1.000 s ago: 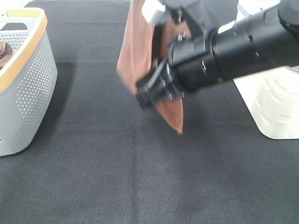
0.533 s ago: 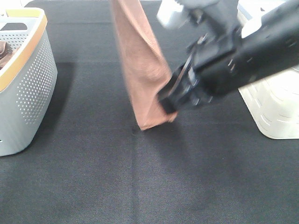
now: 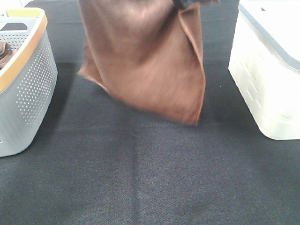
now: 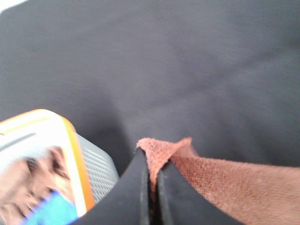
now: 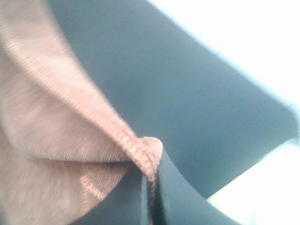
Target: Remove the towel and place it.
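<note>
The reddish-brown towel (image 3: 150,61) hangs spread out above the middle of the black table, its lower edge blurred just over the cloth. Its top edge runs out of the exterior view. My left gripper (image 4: 151,174) is shut on one top corner of the towel (image 4: 161,151). My right gripper (image 5: 149,180) is shut on another corner of the towel (image 5: 140,150), pinching the stitched edge. In the exterior view only a dark bit of the right gripper (image 3: 185,3) shows at the top edge.
A grey perforated basket with an orange rim (image 3: 26,79) stands at the left, with a dark brown bunched item (image 3: 3,51) inside. It also shows in the left wrist view (image 4: 70,154). A cream lidded bin (image 3: 269,70) stands at the right. Black tablecloth (image 3: 150,178) covers the table.
The right arm has risen out of the exterior view. The towel, first bunched and hanging narrow, is now stretched wide between both grippers.
</note>
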Controlling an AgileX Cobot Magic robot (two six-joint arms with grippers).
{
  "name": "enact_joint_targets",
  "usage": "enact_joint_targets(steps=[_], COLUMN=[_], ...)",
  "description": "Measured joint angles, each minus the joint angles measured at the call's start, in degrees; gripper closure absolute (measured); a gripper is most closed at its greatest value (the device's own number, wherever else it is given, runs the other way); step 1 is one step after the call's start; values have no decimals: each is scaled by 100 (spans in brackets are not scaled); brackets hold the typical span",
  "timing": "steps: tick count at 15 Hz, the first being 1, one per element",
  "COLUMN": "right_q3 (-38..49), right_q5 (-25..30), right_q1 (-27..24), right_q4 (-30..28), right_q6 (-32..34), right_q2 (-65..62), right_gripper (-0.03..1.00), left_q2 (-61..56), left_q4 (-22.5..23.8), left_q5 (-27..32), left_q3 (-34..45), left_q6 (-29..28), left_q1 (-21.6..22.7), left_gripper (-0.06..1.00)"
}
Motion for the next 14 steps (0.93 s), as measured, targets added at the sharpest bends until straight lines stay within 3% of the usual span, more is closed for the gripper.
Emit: enact_joint_targets(steps=[5,6,8,10,12,14], right_q3=[-900,-1157,-1547,-1868,-1937,-1931], right_q5=[510,521,481,29,-1157,-2802], right_q1=[-17,-155,-556,-1043,-1484,-1908], right_q4=[-3661,-4429,-4675,-4721,-4721,-4721], right_q6=[2372,3346,4807,6280,7328,7769], right_q2=[1123,1467,1896,2343,2704,3060], right_gripper=[97,97,97,97,97,97], left_q2=[332,458,710,1043,1450,1719], left_q4=[206,212,212,218,206,-6], left_q5=[-2074,-2681,-3375,-3718,-3495,-2510], left_q3=[0,0,0,0,0,0], left_q6=[-882,-1060,-1175,-1278,-1283,-1232], left_q1=[550,733,922,1020,1014,991], left_gripper=[94,94,94,94,94,94])
